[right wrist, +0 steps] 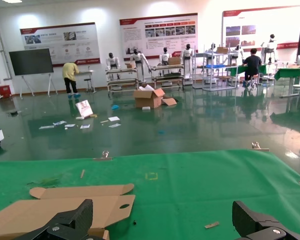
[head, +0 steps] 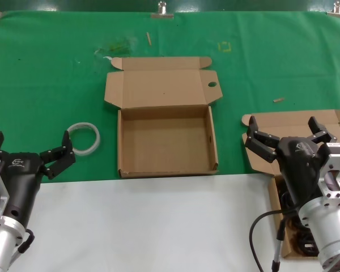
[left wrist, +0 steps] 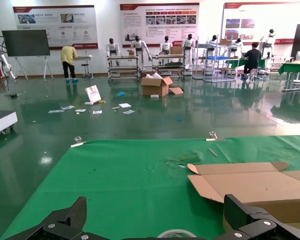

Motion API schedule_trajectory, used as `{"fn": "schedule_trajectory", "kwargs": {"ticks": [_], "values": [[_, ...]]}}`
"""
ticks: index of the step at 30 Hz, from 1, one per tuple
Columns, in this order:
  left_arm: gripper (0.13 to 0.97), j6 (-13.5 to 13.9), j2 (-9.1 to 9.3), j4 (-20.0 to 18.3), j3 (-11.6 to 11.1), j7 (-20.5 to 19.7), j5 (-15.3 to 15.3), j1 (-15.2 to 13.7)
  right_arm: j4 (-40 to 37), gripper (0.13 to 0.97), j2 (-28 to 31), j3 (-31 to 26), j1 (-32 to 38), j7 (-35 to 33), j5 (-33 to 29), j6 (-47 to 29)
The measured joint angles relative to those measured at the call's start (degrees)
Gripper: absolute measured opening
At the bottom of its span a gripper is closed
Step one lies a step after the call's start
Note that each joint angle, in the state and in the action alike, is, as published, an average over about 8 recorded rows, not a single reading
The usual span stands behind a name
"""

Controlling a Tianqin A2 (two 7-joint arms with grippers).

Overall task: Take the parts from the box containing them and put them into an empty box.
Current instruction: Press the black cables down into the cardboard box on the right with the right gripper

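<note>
The empty box (head: 124,144) stands open at the middle of the green cloth, and its raised lid has a small round hole (head: 212,85) near one corner. It also shows in the left wrist view (left wrist: 255,185) and the right wrist view (right wrist: 55,212). The box containing the parts (head: 297,120) is at the right edge, mostly hidden by my right arm. Black power cords (head: 292,226) show in it beside the arm. My right gripper (head: 284,129) is open and empty above that box's lid. My left gripper (head: 31,146) is open and empty at the left, near the ring.
A white translucent ring (head: 83,137) lies on the cloth left of the empty box, just ahead of my left gripper (left wrist: 157,216). Small wood chips (head: 278,100) lie on the cloth. A white surface (head: 147,226) covers the near part of the table.
</note>
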Motion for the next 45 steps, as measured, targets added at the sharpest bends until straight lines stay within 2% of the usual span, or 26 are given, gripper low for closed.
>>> {"fn": "schedule_trajectory", "kwargs": {"ticks": [26, 31, 38, 45], "values": [[0.965, 0.0, 0.0, 0.0, 0.0, 0.0, 0.0, 0.0, 0.0, 0.966, 0.0, -0.1, 0.0, 0.0, 0.1, 0.1], [0.965, 0.0, 0.0, 0.0, 0.0, 0.0, 0.0, 0.0, 0.2, 0.966, 0.0, -2.5, -0.4, -1.5, 2.4, 3.4], [0.965, 0.0, 0.0, 0.0, 0.0, 0.0, 0.0, 0.0, 2.3, 0.966, 0.0, -8.6, -1.5, -10.2, 12.1, 13.7], [0.965, 0.0, 0.0, 0.0, 0.0, 0.0, 0.0, 0.0, 6.6, 0.966, 0.0, -13.0, -3.0, -26.4, 23.4, 26.8]]}}
